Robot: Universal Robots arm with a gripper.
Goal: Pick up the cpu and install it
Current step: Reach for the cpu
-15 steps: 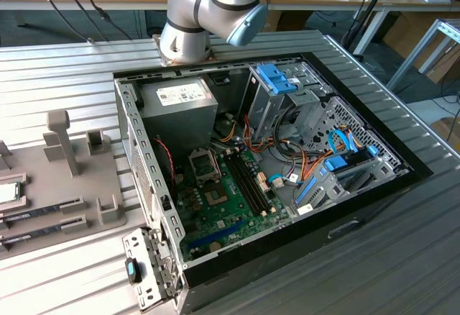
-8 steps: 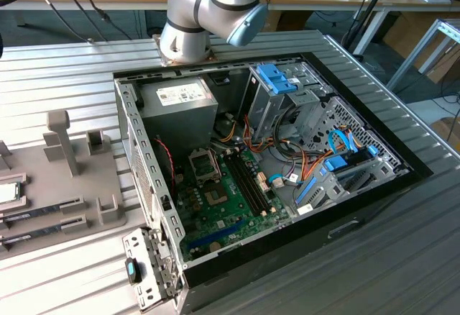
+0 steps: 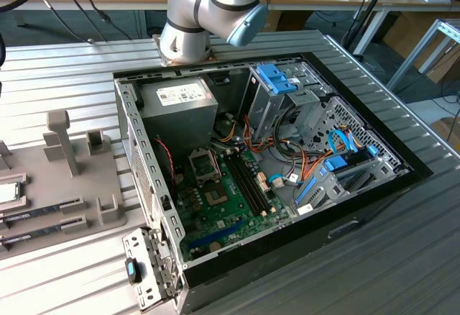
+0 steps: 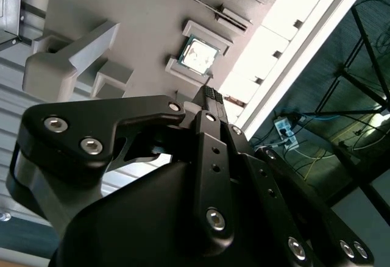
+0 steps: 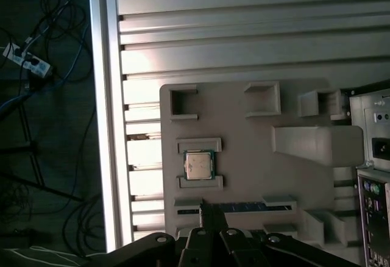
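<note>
Cpu (image 5: 198,165): one, small, flat and square. Dull silver-grey metal top, thin green rim showing on its edges. It lies flat, metal face up, in a pocket of the grey tray (image 5: 244,157), held between two low raised brackets. In the second wrist view the cpu (image 4: 198,55) catches a pale glare. In the exterior view the cpu (image 3: 8,193) sits at the view's far left edge on the tray (image 3: 43,178), well apart from the open computer case (image 3: 144,185).

Gripper (image 5: 211,209): one, black, above the tray. Fingers closed together, tips meeting, nothing between them. In the second wrist view the gripper (image 4: 210,93) is near the cpu but clear of it. No contact.

Counts:
- Robot arm (image 3: 208,6): one, behind the case in the exterior view.
- Memory sticks (image 3: 43,207): at least two, long and narrow, lying in tray slots just beside the cpu pocket.
- Power-supply box (image 3: 180,103): one, in the case's far corner.
- Socket (image 3: 203,164): one, on the green motherboard (image 3: 215,218); what is in it I cannot tell.
- Long black memory slots (image 3: 248,182): four, side by side.
- Slatted metal table (image 3: 57,85): one, under both tray and case.
</note>
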